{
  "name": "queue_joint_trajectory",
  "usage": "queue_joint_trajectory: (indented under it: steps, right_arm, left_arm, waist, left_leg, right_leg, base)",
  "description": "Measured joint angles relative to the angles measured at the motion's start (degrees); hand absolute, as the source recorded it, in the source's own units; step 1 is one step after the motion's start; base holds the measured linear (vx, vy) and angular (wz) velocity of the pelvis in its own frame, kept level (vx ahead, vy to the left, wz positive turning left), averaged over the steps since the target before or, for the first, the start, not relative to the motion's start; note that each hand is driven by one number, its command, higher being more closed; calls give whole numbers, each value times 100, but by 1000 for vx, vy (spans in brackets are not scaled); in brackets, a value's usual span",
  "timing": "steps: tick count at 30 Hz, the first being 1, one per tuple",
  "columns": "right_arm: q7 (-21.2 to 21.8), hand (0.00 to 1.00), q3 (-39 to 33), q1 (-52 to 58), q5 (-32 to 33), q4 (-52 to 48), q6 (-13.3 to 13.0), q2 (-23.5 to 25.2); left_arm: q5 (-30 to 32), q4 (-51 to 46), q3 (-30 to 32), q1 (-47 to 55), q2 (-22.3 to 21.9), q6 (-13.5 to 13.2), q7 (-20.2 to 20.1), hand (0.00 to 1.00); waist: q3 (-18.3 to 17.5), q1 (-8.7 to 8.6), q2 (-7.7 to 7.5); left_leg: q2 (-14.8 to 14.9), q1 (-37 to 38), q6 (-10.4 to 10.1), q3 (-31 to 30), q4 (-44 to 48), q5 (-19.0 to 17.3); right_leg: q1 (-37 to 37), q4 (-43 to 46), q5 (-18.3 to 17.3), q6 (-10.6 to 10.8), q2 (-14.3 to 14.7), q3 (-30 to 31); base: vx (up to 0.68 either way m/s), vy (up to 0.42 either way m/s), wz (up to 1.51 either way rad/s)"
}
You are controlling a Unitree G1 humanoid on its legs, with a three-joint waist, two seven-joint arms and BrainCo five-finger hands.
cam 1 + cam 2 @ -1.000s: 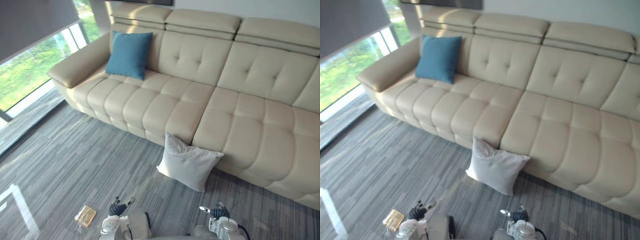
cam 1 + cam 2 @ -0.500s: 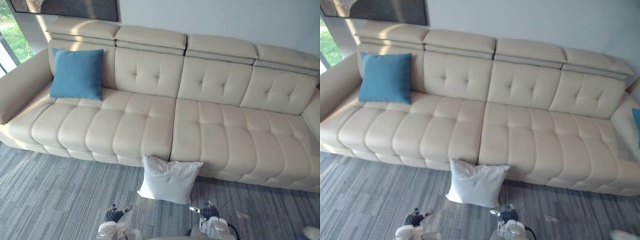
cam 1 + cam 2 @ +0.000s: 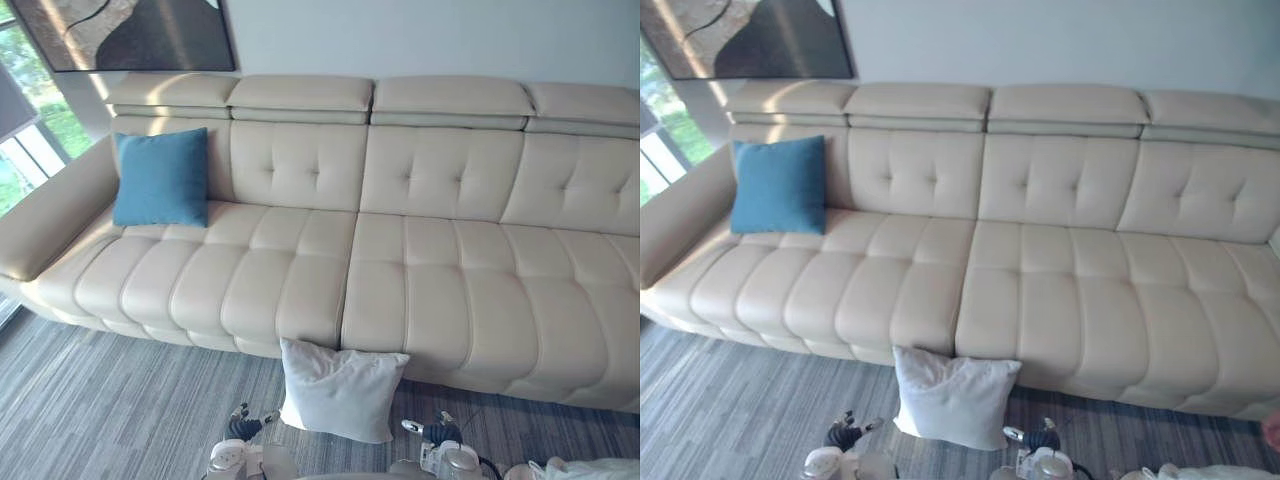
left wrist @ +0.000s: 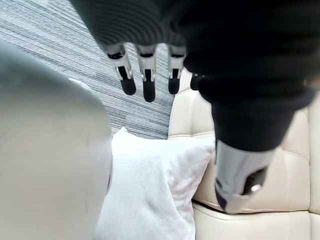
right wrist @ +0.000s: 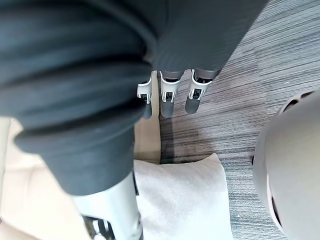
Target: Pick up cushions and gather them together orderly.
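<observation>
- Blue cushion (image 3: pixel 161 178): upright at the left end of the sofa (image 3: pixel 420 300), against the backrest.
- Left robot hand (image 3: pixel 240 426): low, fingers straight, empty.
- White cushion (image 3: pixel 340 388): on the floor (image 3: pixel 90 410), leaning on the sofa front.
- Right robot hand (image 3: pixel 437 432): fingers straight, empty.
- Handling: probably best clasped from both sides, lifted clear, then set beside blue.
- Change: the view has shifted; the cushions lie as before.

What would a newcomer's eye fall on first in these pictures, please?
The long cream sofa spans the scene, with a blue cushion propped upright against the backrest at its left end. A white cushion stands on the grey carpet, leaning against the sofa's front near the middle, just ahead of the open left robot hand and right robot hand.
</observation>
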Motion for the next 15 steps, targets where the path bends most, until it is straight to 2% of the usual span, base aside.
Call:
queue_joint_trajectory:
  steps: [1,3,5,6,11,13,15]
  right_arm:
    - [0,0,0,10,-1,25,2,5]
    - [3,0,37,20,0,114,16,105]
    - [-1,0,35,31,0,115,16,160]
    - [0,0,37,43,0,115,15,199]
    - [-34,0,134,44,66,115,-35,179]
    - [-71,0,198,34,126,118,-49,129]
    - [-121,0,238,-167,272,119,-54,39]
  left_arm:
    - [-1,23,1,-7,10,-6,13,0]
    - [-1,36,1,-23,165,-5,34,0]
    - [-1,60,0,-24,209,-4,36,0]
    - [-1,136,-5,-38,231,-6,39,0]
    - [-3,270,-110,-73,250,-5,72,0]
    - [-16,265,-115,-85,242,-8,80,0]
    - [-124,236,-109,-266,254,-11,130,0]
  waist:
    - [5,10,-11]
    - [-49,21,-302]
    - [-53,27,-324]
    - [-96,30,-392]
    - [-80,19,-355]
    - [-10,35,-275]
    - [270,53,-314]
  left_leg:
    - [-136,101,-90,-149,-554,74]
    - [-366,334,9,85,-913,150]
    - [-443,412,14,176,-989,148]
    - [-495,497,26,285,-1082,143]
    - [-550,823,76,496,-1299,115]
    - [-530,772,75,521,-1303,115]
    - [-505,418,75,531,-1089,113]
  right_leg:
    - [-37,40,-20,84,11,102]
    - [-48,-235,98,280,-113,372]
    - [35,-444,212,309,-145,472]
    - [47,-522,251,367,-188,543]
    - [212,-625,268,387,-211,689]
    - [147,-541,238,380,-186,702]
    - [-397,85,94,324,-215,792]
  base:
    - [118,144,-35]
    - [134,156,-36]
    - [161,158,-29]
    - [161,155,-33]
    - [91,53,-21]
    - [7,-17,-11]
    - [-93,-51,1]
